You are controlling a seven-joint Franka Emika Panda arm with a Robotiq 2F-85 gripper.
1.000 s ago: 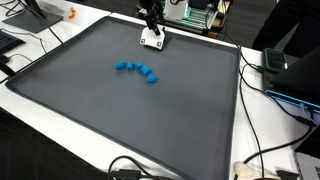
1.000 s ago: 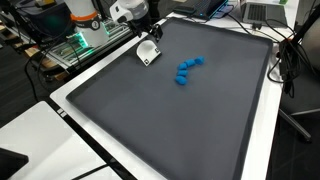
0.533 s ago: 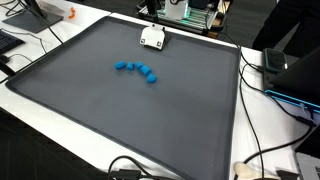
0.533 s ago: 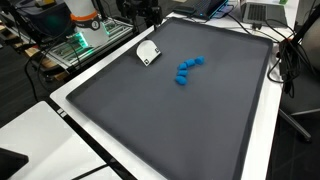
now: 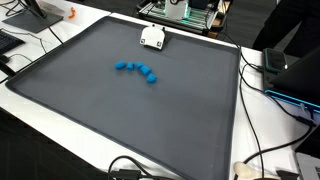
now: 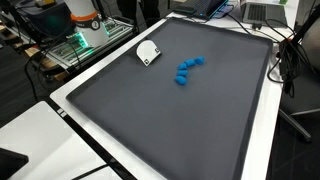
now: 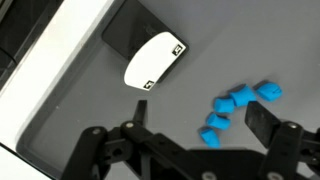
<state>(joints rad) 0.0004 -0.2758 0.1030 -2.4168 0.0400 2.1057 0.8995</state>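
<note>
The gripper (image 7: 197, 128) hangs high above the dark grey mat (image 5: 120, 115), jaws wide apart and empty. In the wrist view, the cluster of small blue pieces (image 7: 235, 108) lies between the jaws. The white rounded block with a black marker (image 7: 155, 62) rests at 11 o'clock from it, near the mat edge. The pieces look light, loose and likely to scatter, so pinch a single piece across its short sides. The block looks stiff and smooth, so grip its long flanks.
</note>
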